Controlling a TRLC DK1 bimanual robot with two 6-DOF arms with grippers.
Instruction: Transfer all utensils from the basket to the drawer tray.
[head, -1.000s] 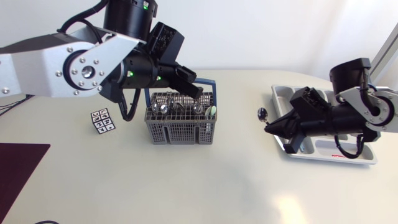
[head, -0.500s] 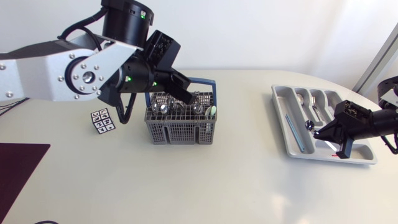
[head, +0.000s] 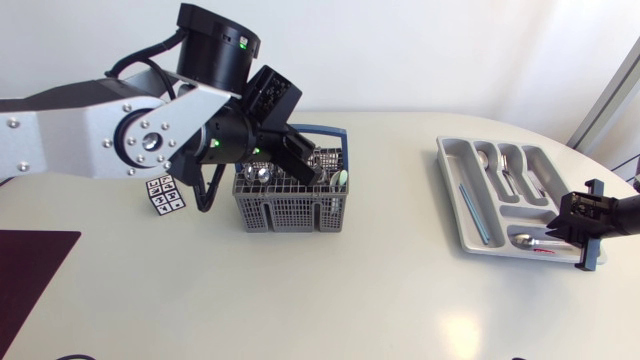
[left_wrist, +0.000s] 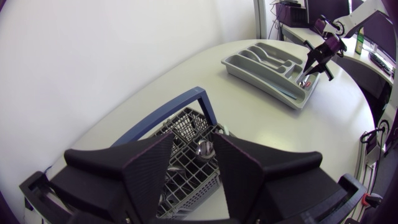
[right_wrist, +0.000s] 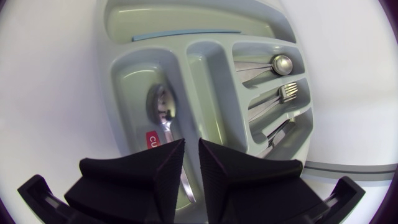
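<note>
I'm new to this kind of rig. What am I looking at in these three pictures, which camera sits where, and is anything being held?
This is a two-armed robot at a table. The wide picture comes from a fixed camera overhead. The other two come from cameras on each arm's wrist, looking past that arm's own black gripper. The left gripper hangs open over a grey wire basket with utensils in it, and it holds nothing. The right gripper is over one end of the drawer tray, where a spoon lies in a compartment. It is not gripping the handle. Other cutlery lies in further compartments. A small marker tag sits beside the basket.
</note>
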